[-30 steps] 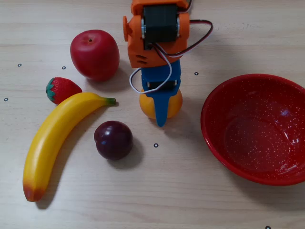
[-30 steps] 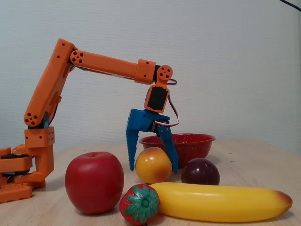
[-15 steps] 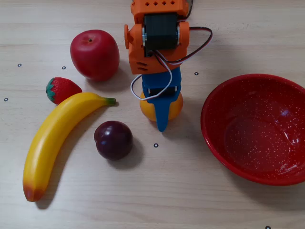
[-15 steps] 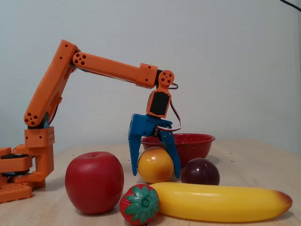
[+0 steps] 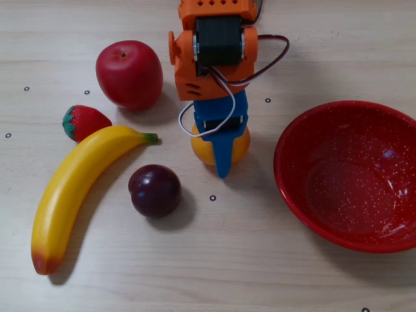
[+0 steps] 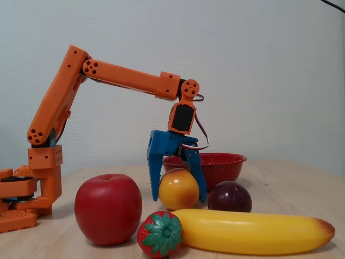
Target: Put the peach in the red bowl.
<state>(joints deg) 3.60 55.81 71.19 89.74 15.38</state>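
Woodgrain table (image 5: 273, 260), glossy round peach (image 6: 178, 189)

In the overhead view the claw (image 5: 221, 153) hides most of the peach (image 5: 241, 147).

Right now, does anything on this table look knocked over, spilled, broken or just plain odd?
Nothing stands out. The red bowl sits upright and empty, and the apple, strawberry, banana and plum lie undamaged on the table. The peach sits between the gripper jaws, as expected.
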